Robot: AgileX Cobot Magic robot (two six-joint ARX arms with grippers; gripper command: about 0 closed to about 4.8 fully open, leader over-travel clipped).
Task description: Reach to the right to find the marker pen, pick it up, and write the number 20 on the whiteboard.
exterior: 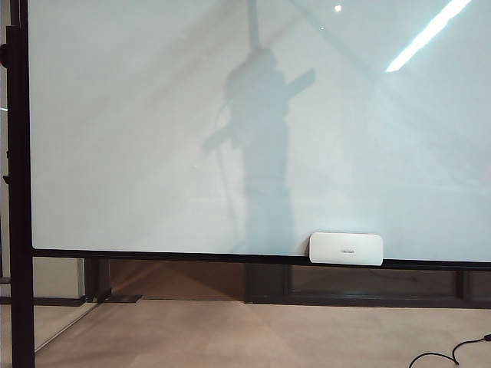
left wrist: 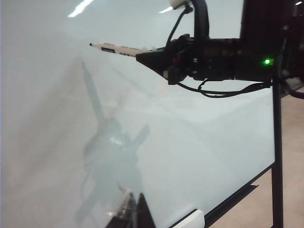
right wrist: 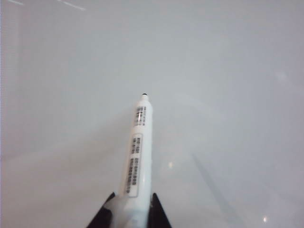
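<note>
The whiteboard [exterior: 153, 115] fills the exterior view, glossy and unmarked; neither arm shows there, only a dim reflection. The number 20 is not in view. My right gripper [right wrist: 132, 209] is shut on the white marker pen [right wrist: 138, 147], whose black tip points at the whiteboard [right wrist: 228, 95]; whether the tip touches it I cannot tell. The left wrist view shows that right gripper [left wrist: 152, 57] holding the marker pen [left wrist: 118, 49] level toward the whiteboard [left wrist: 47, 118]. Of my left gripper [left wrist: 135, 213] only a dark fingertip [left wrist: 142, 213] shows close to the board, and it is shut on nothing.
A small white eraser [exterior: 346, 248] sits on the board's lower frame, also seen as the eraser [left wrist: 190, 221] in the left wrist view. The black stand post [exterior: 19, 192] runs down the left edge. A black cable [exterior: 453, 354] lies on the floor at lower right.
</note>
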